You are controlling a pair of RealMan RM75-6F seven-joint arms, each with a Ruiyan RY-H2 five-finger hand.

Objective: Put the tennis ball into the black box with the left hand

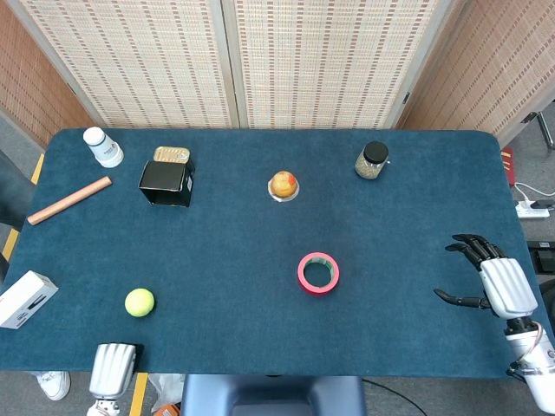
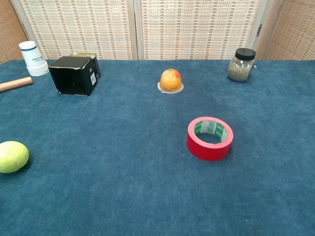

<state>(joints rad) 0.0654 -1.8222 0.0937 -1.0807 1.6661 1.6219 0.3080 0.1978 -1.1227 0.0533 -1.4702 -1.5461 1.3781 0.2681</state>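
The yellow-green tennis ball [image 1: 140, 302] lies on the blue table near the front left; the chest view has the tennis ball [image 2: 12, 156] at its left edge. The black box [image 1: 166, 182] stands at the back left, seen as an open-sided black box [image 2: 75, 74] in the chest view. My left hand [image 1: 113, 368] is at the table's front edge, just below and left of the ball and apart from it. Only its silver back shows; its fingers are hidden. My right hand [image 1: 487, 279] hovers at the table's right edge, fingers spread, holding nothing.
A red tape roll [image 1: 318, 272] lies mid-table. An orange fruit on a small dish [image 1: 284, 185] and a jar [image 1: 372, 160] stand further back. White cups [image 1: 102, 146], a gold tin [image 1: 172, 154], a wooden stick [image 1: 69, 200] and a white box [image 1: 24, 298] occupy the left side.
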